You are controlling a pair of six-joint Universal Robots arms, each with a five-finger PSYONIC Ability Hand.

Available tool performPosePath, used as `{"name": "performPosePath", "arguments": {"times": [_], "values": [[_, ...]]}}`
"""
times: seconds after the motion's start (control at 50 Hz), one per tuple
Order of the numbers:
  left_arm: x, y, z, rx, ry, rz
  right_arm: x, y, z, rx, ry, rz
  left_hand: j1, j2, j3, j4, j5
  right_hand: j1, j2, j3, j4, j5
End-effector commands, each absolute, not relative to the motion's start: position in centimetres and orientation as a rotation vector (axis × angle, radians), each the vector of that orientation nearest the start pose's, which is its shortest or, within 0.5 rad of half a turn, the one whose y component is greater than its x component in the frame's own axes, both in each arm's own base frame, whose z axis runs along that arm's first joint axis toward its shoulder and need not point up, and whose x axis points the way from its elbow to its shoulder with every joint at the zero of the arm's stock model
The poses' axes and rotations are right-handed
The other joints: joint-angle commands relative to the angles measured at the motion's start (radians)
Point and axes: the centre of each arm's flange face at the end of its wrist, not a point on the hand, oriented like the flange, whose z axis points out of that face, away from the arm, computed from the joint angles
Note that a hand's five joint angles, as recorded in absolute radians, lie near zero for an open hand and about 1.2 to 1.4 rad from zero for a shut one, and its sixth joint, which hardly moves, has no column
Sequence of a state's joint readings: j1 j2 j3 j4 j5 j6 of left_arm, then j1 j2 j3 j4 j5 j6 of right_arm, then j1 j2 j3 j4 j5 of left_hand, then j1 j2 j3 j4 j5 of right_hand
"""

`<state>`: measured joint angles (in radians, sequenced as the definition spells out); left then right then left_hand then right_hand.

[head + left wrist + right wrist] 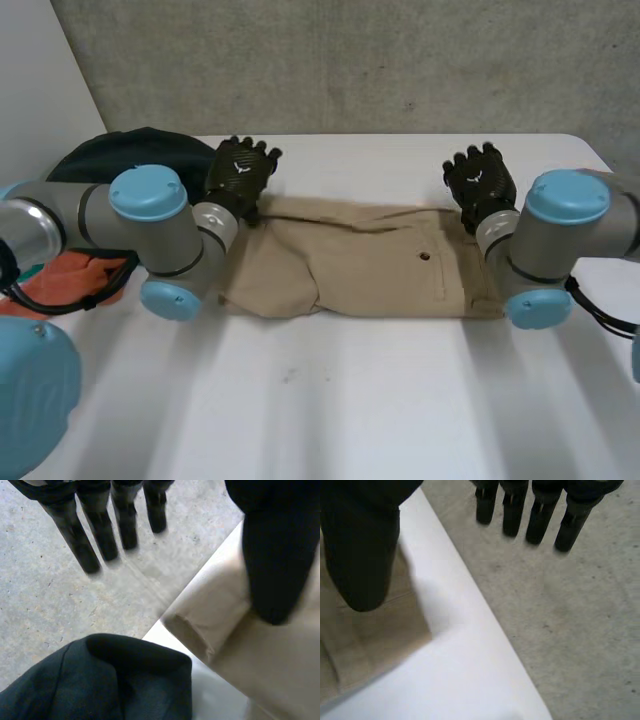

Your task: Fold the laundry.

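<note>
Tan shorts lie flat across the middle of the white table, already folded at least once. Their long axis runs left-right, from one arm to the other.

The left hand sits at the far left corner of the shorts and the right hand at the far right corner, so each hand has its own end and neither is clearly nearer. The 2 hands are well apart.

In the left wrist view the fingers are straight and spread and hold nothing, and the thumb hangs over the tan cloth. In the right wrist view it's the same: straight fingers reach out past the table edge, with the thumb over the cloth corner.

The shorts lie on the thumb side of each hand, toward the robot, so a grasp likely means curling back onto the far edge.

Can't tell if either thumb touches the cloth. The near corners are partly hidden under the forearms.

A dark garment is bunched just beside the left hand, and an orange cloth is partly behind the left arm.
</note>
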<state>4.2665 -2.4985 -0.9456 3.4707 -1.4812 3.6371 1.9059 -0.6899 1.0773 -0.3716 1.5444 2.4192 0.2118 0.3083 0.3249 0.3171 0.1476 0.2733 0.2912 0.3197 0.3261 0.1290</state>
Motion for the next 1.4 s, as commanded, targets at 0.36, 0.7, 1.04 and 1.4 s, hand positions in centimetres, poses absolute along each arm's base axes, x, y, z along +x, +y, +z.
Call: {"name": "performPosePath", "arguments": {"times": [0.36, 0.7, 1.04, 1.4], "values": [[-31.4, -31.4, 18.8, 1.066, 2.015, -2.214, 22.7, -31.5, 16.4, -0.995, 2.44, -1.576, -0.037, -0.134, -0.15, -0.143, -0.148, 0.029, 0.011, -0.017, -0.024, -0.001], [-31.7, -29.9, 19.5, 1.071, 2.04, -2.235, 19.6, -33.2, 16.6, -1.197, 2.482, -2.008, -0.037, -0.134, -0.15, -0.143, -0.148, 1.123, 1.105, 1.077, 1.07, 1.093], [-30.5, -28.2, 21.7, 0.99, 2.088, -2.296, 33.5, -25.0, 19.0, -1.9, 1.337, -2.306, -0.037, -0.134, -0.15, -0.143, -0.148, 1.123, 1.105, 1.077, 1.07, 1.093], [-30.4, -28.1, 24.5, 0.905, 2.057, -2.412, 37.3, -21.8, 18.7, -1.492, 1.372, -2.019, -0.028, -0.124, -0.141, -0.133, -0.138, -0.099, -0.117, -0.145, -0.152, -0.129]]}}
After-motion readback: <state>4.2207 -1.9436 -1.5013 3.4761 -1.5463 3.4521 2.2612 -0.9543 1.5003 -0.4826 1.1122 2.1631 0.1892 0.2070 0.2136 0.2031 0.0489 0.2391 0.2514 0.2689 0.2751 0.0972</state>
